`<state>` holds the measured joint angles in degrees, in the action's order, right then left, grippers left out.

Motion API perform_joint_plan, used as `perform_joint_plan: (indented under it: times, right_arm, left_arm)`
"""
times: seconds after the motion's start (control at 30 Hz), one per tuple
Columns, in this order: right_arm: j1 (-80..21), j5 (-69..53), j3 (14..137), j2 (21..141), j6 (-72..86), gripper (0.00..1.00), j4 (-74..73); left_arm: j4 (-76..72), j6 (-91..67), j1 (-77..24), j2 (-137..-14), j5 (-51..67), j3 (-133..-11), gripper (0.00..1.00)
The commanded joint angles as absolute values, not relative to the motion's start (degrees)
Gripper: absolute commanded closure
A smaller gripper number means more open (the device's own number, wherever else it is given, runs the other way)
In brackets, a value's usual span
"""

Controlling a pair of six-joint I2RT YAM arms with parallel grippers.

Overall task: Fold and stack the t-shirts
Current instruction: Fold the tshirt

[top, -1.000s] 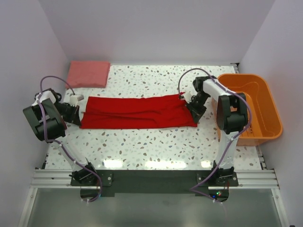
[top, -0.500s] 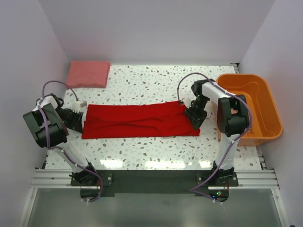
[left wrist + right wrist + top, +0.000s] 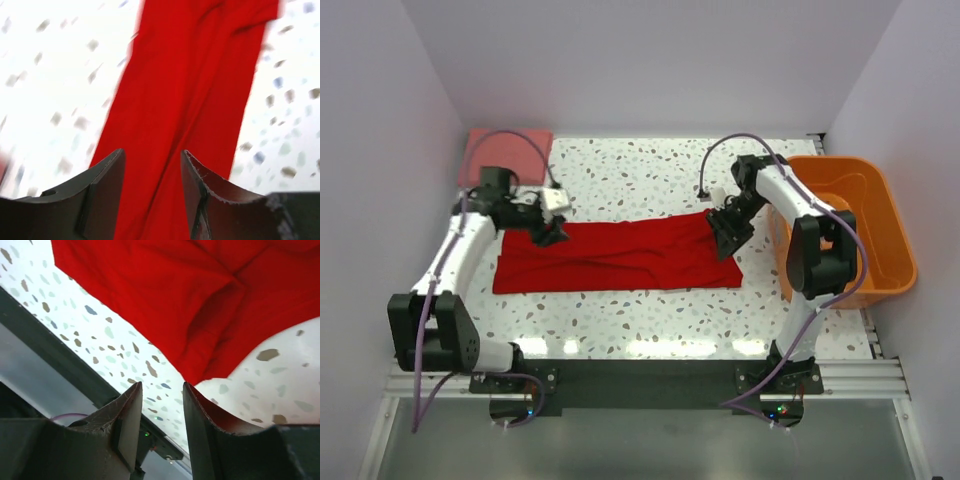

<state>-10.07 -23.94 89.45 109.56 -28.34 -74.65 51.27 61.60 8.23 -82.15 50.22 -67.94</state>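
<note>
Left end effector (image 3: 152, 154) parted above red t-shirt (image 3: 200, 75).

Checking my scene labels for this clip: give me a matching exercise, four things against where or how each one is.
1. red t-shirt
2. pink folded t-shirt
3. orange bin
4. left gripper

A. far left corner of the table
B. right edge of the table
C. laid out long across the middle
D. open, gripping nothing

Pairs: 1-C, 2-A, 3-B, 4-D.
</note>
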Motion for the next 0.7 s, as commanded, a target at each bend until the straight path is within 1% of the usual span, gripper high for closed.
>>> perform_joint_plan:
  times: [0.0,0.03,0.1,0.17,0.27,0.4,0.67]
  right_arm:
    - [-10.11,-29.00,87.19,110.74,-24.79,0.58,-72.78]
    - [-10.02,-28.92,87.01,111.35,-24.09,0.57,-72.34]
    - [-10.02,-28.22,87.10,111.88,-23.56,0.57,-71.37]
    - [-10.02,-27.60,86.84,112.85,-22.85,0.57,-71.02]
    - [-10.02,-27.77,86.05,113.81,-22.59,0.59,-71.89]
    - [-10.02,-27.51,83.33,114.17,-21.71,0.60,-70.93]
    - [-10.02,-24.17,79.98,115.22,-19.25,0.59,-65.58]
  left_arm:
    - [28.52,49.68,-8.92,-76.12,54.06,-56.10,0.47]
    - [19.43,45.66,-16.62,-75.33,50.40,-51.72,0.47]
    - [9.38,44.91,-23.26,-74.19,47.56,-48.27,0.45]
    - [4.77,45.43,-31.41,-74.79,43.43,-44.84,0.45]
    - [-2.80,45.27,-39.60,-78.91,39.03,-43.07,0.45]
    - [-7.73,45.44,-44.90,-83.66,37.09,-44.11,0.46]
    - [-8.09,47.54,-46.05,-87.45,37.09,-45.62,0.46]
